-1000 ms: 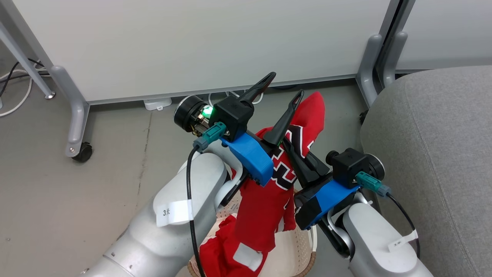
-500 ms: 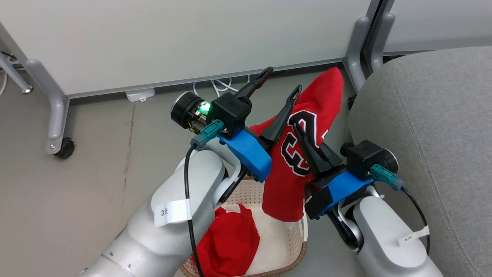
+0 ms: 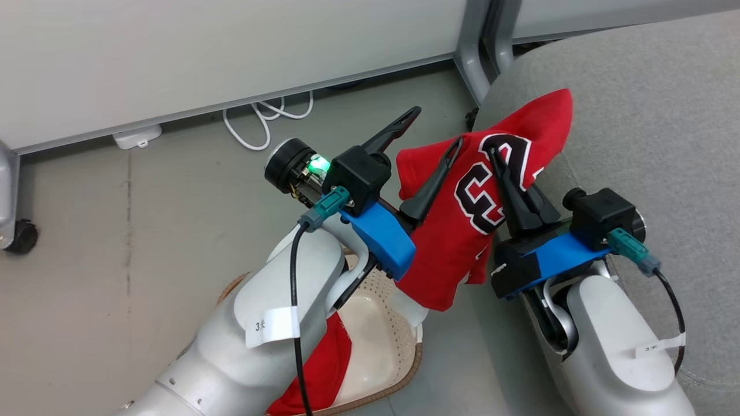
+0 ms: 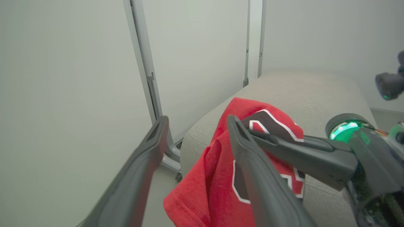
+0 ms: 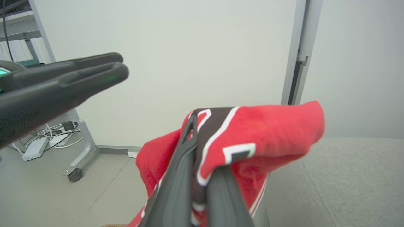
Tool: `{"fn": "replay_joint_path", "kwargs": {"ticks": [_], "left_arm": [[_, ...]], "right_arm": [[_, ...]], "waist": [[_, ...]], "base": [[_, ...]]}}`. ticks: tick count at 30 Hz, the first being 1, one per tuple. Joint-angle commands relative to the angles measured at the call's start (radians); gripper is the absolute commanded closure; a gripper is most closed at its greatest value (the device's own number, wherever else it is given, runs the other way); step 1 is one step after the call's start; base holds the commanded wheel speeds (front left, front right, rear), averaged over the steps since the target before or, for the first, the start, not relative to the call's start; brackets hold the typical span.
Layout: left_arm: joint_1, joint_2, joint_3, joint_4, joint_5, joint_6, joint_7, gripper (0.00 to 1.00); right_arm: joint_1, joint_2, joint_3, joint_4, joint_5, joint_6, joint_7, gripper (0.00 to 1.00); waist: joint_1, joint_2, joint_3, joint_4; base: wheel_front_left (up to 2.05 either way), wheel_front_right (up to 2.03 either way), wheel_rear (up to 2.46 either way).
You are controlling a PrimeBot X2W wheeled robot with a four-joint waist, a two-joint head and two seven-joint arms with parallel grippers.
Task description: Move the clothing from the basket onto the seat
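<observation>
My right gripper [image 3: 496, 156] is shut on the red number-23 clothing [image 3: 462, 231], which hangs in the air with its top over the corner of the grey seat [image 3: 647, 115]. In the right wrist view the fabric [image 5: 268, 126] drapes over my right gripper [image 5: 202, 135]. My left gripper [image 3: 430, 136] stands open just left of it, holding nothing, with its fingers [image 4: 148, 157] wide apart beside the garment [image 4: 214, 189]. A second red garment [image 3: 326, 358] lies in the cream basket [image 3: 399, 352] below my left arm, which partly hides it.
White partition panels on grey legs stand behind, one leg [image 3: 477, 63] right beside the seat's corner and a caster [image 3: 17, 237] at far left. A white power strip [image 3: 136, 136] and looped cable [image 3: 266, 118] lie on the grey floor.
The view has swung right, bringing the seat closer. My right gripper has lifted the numbered garment clear of the basket and carried it toward the seat. The left gripper stays open.
</observation>
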Motion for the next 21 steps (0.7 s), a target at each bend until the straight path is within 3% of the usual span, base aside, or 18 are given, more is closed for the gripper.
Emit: {"fn": "replay_joint_path", "kwargs": {"ticks": [1,21], "left_arm": [[-0.012,0.003,-0.005,-0.002,0.004,-0.001,-0.004,0.0],[-0.028,0.009,-0.123,0.011,-0.009,-0.001,-0.005,0.0]], "right_arm": [[0.01,-0.002,-0.019,-0.014,-0.006,0.0,-0.001,1.0],[0.124,-0.002,-0.226,-0.11,-0.008,0.0,-0.001,1.0]], "waist": [[-0.0001,-0.0001,0.02,-0.036],[-0.0001,-0.0001,0.091,-0.21]], "base": [[0.0,0.0,0.0],[0.0,0.0,0.0]]}}
